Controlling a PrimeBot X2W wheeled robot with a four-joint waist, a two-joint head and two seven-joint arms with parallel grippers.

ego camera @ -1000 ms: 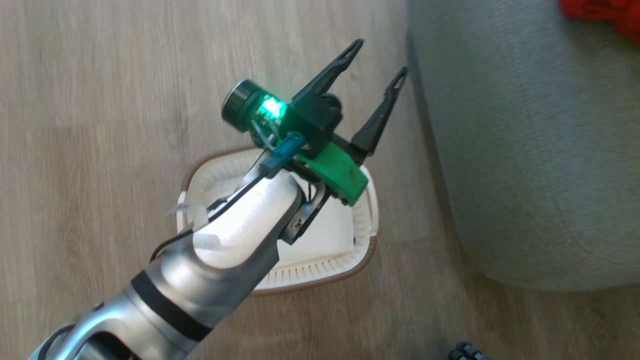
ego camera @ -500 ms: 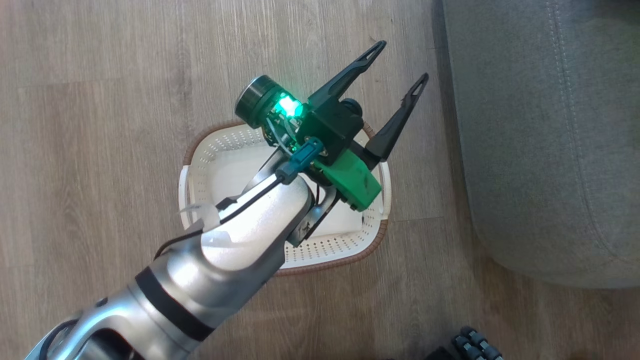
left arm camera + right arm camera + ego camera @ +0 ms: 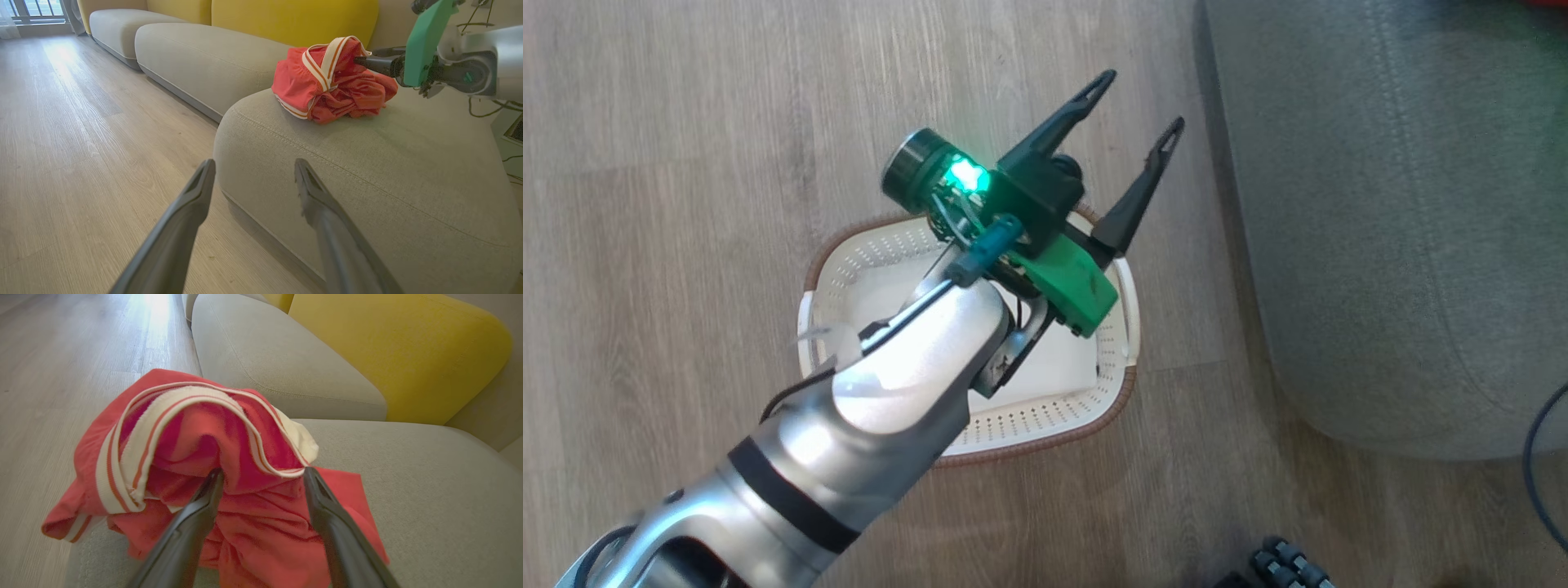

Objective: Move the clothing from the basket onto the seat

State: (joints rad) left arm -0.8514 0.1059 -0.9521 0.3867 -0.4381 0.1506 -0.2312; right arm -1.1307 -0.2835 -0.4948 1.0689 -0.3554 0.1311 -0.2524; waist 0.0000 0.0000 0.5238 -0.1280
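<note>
Left claw (image 3: 1139, 102) first, nearest my head camera: its two dark fingers stood spread wide with nothing between them. It hung above the basket (image 3: 1045, 445), whose white bottom lay bare. That basket sat on the wooden floor (image 3: 686, 204), just beside the seat (image 3: 1380, 245).

From the left wrist camera I got what the head camera could not give me. Beyond those same parted fingers came the seat's rounded edge and pale seam. Farther back lay the clothing (image 3: 331, 85), a crumpled red heap with white striped bands, resting on top of the cushion. The right claw (image 3: 369, 57) reached into that heap from the side.

The right wrist camera took me closest. Its fingers were apart too, clenched on nothing, tips touching the cloth, with a striped band just beyond them. I could not tell how many garments made up the heap. Behind it ran a second grey cushion (image 3: 286, 367) and a yellow back cushion (image 3: 400, 355).
</note>
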